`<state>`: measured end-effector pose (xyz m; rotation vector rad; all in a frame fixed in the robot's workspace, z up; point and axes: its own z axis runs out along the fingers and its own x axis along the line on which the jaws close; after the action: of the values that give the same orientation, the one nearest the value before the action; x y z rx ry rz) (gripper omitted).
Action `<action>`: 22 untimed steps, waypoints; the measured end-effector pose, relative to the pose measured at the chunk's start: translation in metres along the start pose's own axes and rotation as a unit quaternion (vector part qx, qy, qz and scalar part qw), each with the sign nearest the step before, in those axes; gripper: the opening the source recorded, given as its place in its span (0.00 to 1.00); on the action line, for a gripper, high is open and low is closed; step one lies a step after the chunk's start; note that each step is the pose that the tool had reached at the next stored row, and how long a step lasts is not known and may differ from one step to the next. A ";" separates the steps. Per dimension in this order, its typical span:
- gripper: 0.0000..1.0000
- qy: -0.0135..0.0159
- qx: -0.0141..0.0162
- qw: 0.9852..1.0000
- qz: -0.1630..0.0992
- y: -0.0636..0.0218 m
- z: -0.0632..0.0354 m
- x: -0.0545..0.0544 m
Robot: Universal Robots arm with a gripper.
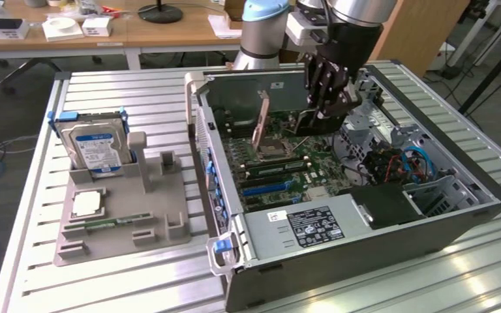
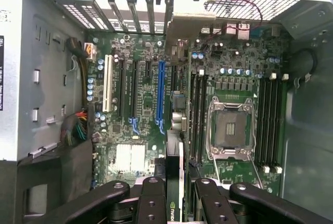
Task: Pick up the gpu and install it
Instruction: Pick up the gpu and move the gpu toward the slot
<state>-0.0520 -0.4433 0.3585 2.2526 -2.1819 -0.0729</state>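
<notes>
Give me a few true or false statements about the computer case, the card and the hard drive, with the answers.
1. The hand grips the gpu above the motherboard. True.
2. The gpu sits in the blue slot. False: that slot is bare.
3. The hard drive lies inside the computer case. False: it stands upright in the grey holder outside the case.
4. The case is open, with its insides in view. True.

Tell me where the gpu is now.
The gpu is held edge-on in the gripper, inside the open computer case, above the motherboard between the blue slot and the CPU socket.
</notes>
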 end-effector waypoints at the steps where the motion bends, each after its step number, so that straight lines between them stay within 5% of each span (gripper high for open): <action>1: 0.26 0.000 0.000 1.000 0.000 0.0000 0.0014 0.000; 22: 0.26 0.000 0.000 1.000 -0.005 0.0016 0.0186 0.000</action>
<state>-0.0542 -0.4433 0.3399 2.2635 -2.1707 -0.0725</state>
